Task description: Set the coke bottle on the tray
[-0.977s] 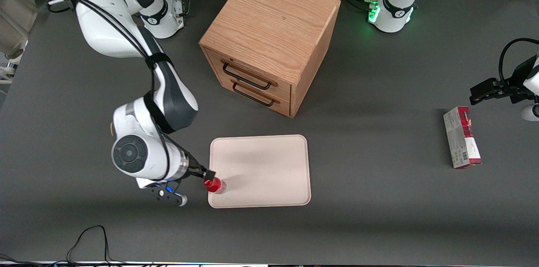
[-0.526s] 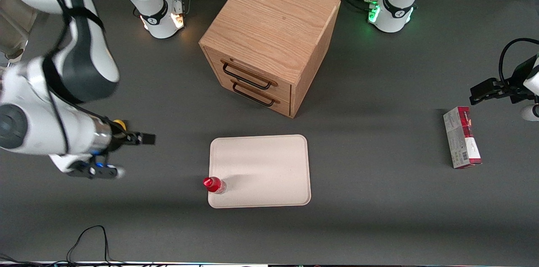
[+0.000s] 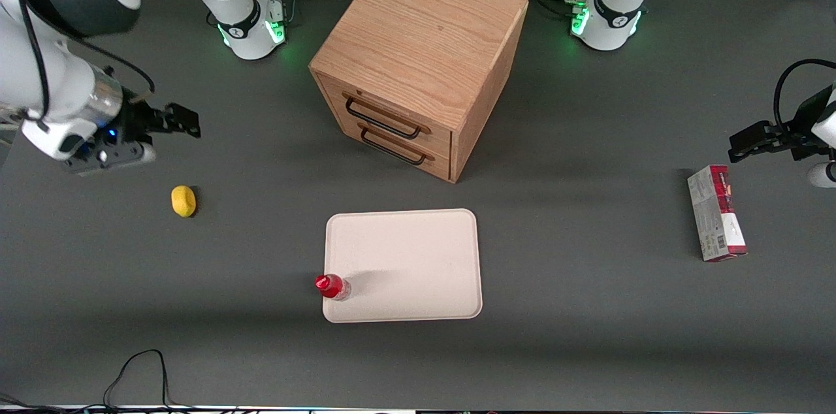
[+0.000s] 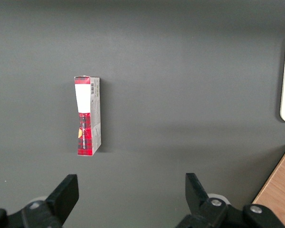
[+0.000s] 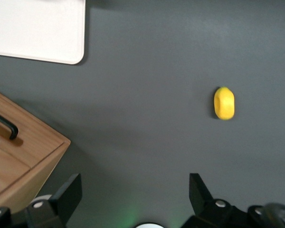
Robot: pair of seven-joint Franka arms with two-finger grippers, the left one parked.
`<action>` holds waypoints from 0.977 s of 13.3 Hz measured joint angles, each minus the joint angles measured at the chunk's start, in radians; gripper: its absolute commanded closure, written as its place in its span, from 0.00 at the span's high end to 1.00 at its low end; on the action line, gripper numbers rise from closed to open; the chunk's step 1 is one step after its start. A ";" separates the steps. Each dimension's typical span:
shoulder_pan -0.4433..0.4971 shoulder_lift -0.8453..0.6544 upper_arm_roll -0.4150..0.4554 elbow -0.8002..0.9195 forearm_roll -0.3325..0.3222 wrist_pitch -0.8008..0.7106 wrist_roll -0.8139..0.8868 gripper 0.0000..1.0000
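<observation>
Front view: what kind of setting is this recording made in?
Probably a robot lab bench: a dark grey table carrying arm bases, a wooden drawer cabinet, a tray and coke bottle; the gripper hangs open.

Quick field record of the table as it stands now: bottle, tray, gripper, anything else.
bottle: upright on the tray's corner, at the rim, free of any grip
tray: flat on the table, in front of the drawer cabinet
gripper: jaws open, empty, raised near the working arm's end
lemon: on the table near the gripper
carton: toward the parked arm's end
</observation>
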 measured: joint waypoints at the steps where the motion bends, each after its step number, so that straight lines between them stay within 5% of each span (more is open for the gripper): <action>1: 0.008 -0.041 -0.017 -0.027 0.000 0.003 -0.014 1.00; 13: 0.013 -0.070 -0.027 -0.012 0.000 0.008 -0.024 1.00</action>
